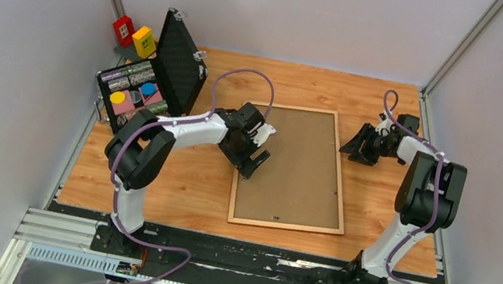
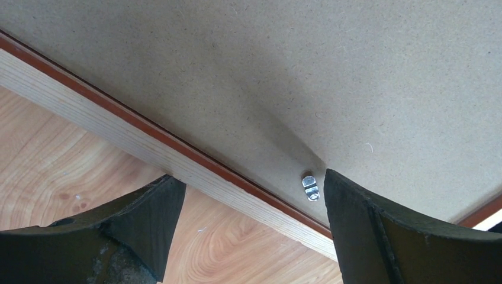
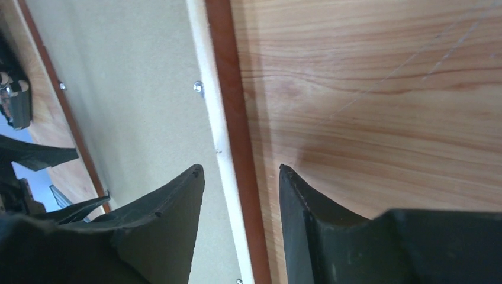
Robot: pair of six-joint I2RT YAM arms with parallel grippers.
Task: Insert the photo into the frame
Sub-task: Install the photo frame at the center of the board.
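The frame [image 1: 284, 224] lies face down in the middle of the table, pale wood back upward, with the plain brown backing board [image 1: 299, 166] sitting in it. The photo is not in view. My left gripper [image 1: 256, 161] is open over the frame's left rail; in the left wrist view [image 2: 250, 180] one finger hangs over the table and the other over the board, next to a small metal tab [image 2: 309, 187]. My right gripper [image 1: 360, 143] is open and empty near the frame's upper right; in the right wrist view [image 3: 240, 168] the rail [image 3: 220, 89] runs between its fingers.
An open black case [image 1: 168, 65] with coloured items stands at the back left. Red and yellow blocks [image 1: 134, 35] sit behind it. Grey walls close in the table on the left, back and right.
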